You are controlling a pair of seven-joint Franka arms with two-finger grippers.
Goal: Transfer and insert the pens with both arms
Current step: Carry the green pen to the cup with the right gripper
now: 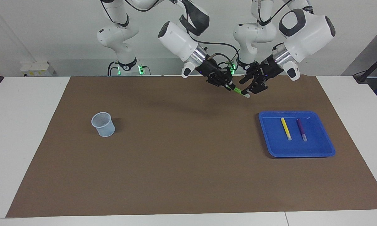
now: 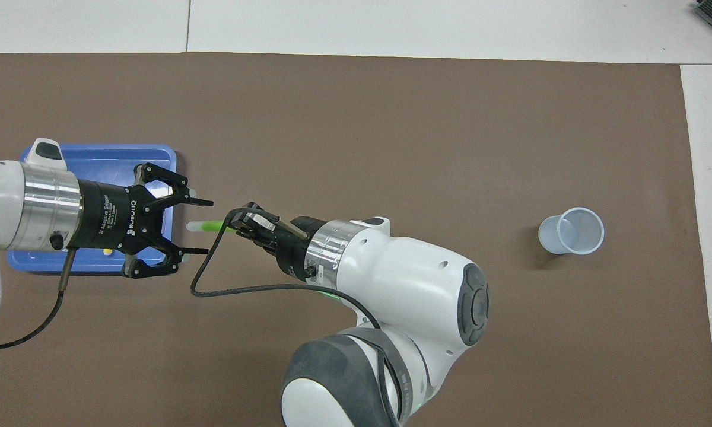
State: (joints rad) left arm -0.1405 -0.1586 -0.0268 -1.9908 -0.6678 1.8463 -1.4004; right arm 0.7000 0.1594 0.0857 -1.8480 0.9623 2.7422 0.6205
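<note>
My right gripper (image 1: 231, 87) (image 2: 241, 228) is shut on the green pen (image 1: 238, 91) (image 2: 212, 226) and holds it in the air over the brown mat, beside the blue tray (image 1: 297, 154) (image 2: 95, 154). My left gripper (image 1: 248, 87) (image 2: 207, 227) faces it, open; the pen's pale cap end pokes between its spread fingers without touching them. The yellow pen (image 1: 286, 128) and the purple pen (image 1: 301, 129) lie side by side in the tray. In the overhead view the left wrist hides most of the tray.
A pale translucent cup (image 1: 103, 124) (image 2: 571, 231) stands upright on the brown mat (image 1: 182, 150) toward the right arm's end. The white bases of my own two arms, with green lights (image 1: 125, 66), stand at the robots' edge of the table.
</note>
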